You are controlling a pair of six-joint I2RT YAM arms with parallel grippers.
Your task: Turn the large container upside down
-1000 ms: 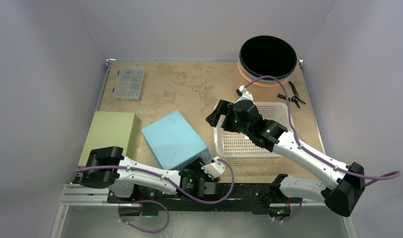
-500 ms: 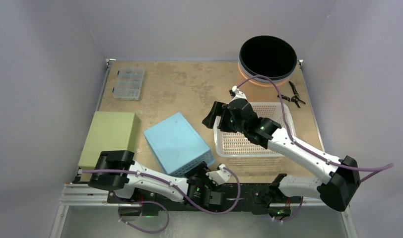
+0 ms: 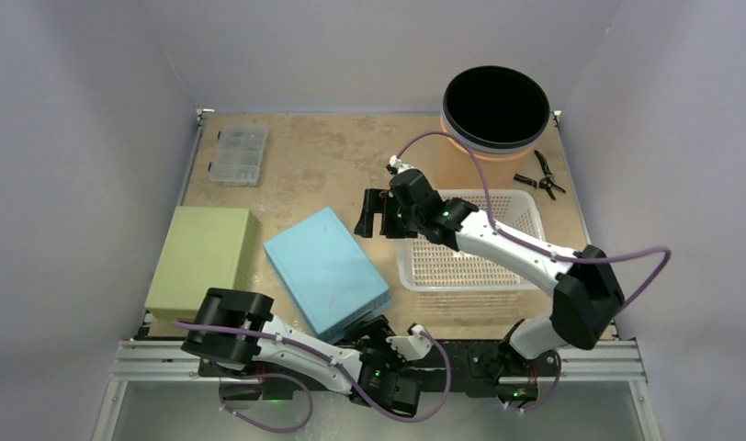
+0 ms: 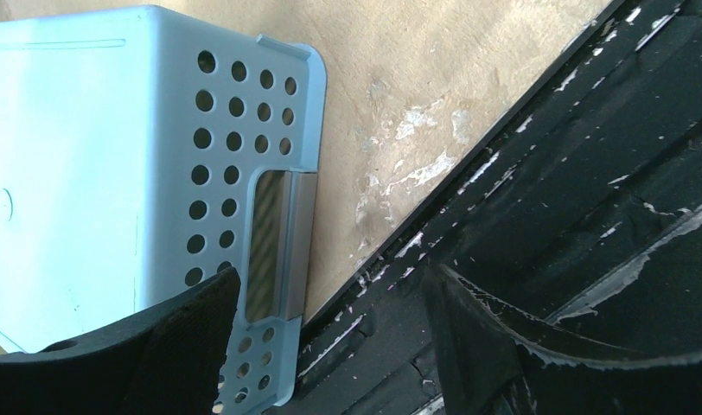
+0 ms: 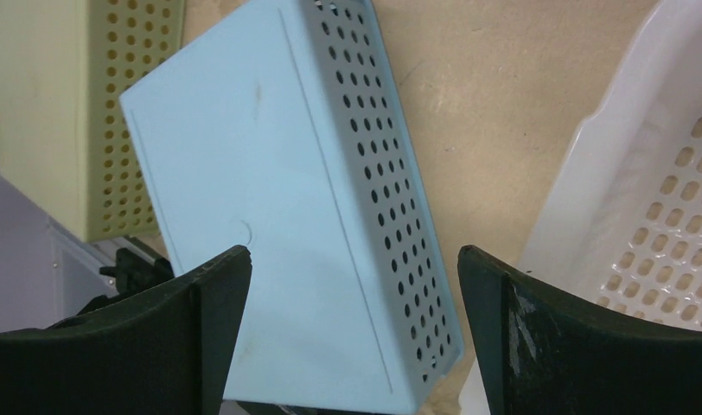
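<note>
The large light-blue perforated container [image 3: 325, 268] lies bottom-up on the table at front centre, and also shows in the right wrist view [image 5: 278, 216] and the left wrist view [image 4: 114, 164]. My left gripper [image 3: 371, 331] is open and empty at the table's near edge, just off the container's near right corner; between its fingertips [image 4: 330, 277] I see the table edge and the black rail. My right gripper [image 3: 374, 214] is open and empty, above the container's far right side [image 5: 352, 255], between it and the white basket.
A white perforated basket [image 3: 525, 207] stands upright at the right. A yellow-green container [image 3: 204, 253] lies bottom-up at the left. A round orange bucket with a black inside [image 3: 495, 106] is at the back right, with pliers [image 3: 546, 181] beside it. A clear parts box [image 3: 238, 153] is at the back left.
My right gripper has moved left, from over the white basket to beside the blue container. My left arm has drawn back to the near edge, away from the container's corner.
</note>
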